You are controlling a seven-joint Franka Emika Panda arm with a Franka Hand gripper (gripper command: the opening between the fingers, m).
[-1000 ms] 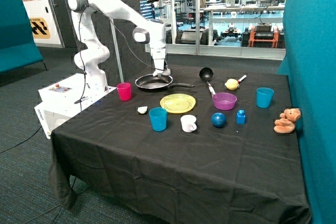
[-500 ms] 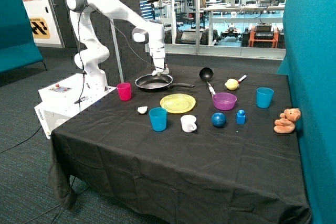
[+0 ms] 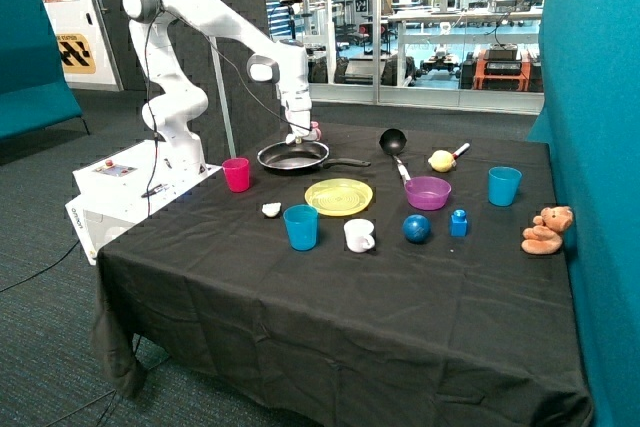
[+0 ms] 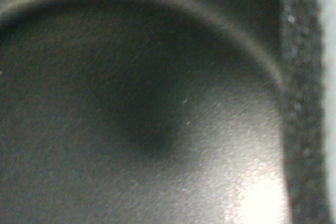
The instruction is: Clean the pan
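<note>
Over the last second the arm has drawn back a little toward its base, and the gripper (image 3: 300, 135) has slid slightly left, staying by the pan's far rim, on the side away from the yellow plate (image 3: 339, 196). The pan sits flat on the black tablecloth (image 3: 330, 287) near the back of the table, its long black handle (image 3: 345, 162) pointing toward the black ladle (image 3: 393, 142). From the wrist view the pan's (image 4: 136, 129) dull grey floor fills almost everything, its curved rim arcing across, with a strip of dark spongy material (image 4: 299, 103) running along one edge. Something reddish shows at the gripper's tip in the outside view, but I cannot tell what it is, nor whether the fingers are apart or closed on anything.

Just beside the pan, toward the robot's base, stands a pink cup (image 3: 236, 174). In front of the plate are a blue cup (image 3: 300, 227), a white cup (image 3: 358, 235) and a small white scrap (image 3: 271, 210). Farther along sit a purple bowl (image 3: 427, 192), a blue ball (image 3: 416, 229), a small blue block (image 3: 459, 222), a yellow lemon-like thing (image 3: 441, 160), a second blue cup (image 3: 504, 186), and a teddy bear (image 3: 546, 230) at the table's edge.
</note>
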